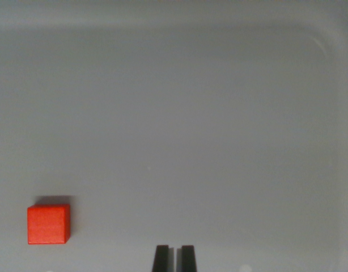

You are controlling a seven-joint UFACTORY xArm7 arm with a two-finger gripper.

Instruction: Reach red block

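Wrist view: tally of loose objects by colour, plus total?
Red: 1, the red block, lying low on the wrist view's left in the grey tray.
Other colours: 0.
Total: 1.
The gripper shows only its two dark fingertips at the bottom edge, close together with a narrow gap, holding nothing.

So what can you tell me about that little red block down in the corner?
The red block is a small cube, plain bright red with a matte, faintly grained face that looks like painted wood. It sits flat and square on the pale grey tray, low on the wrist view's left, casting a short shadow behind. Nothing touches it; the tool is well off to its right.
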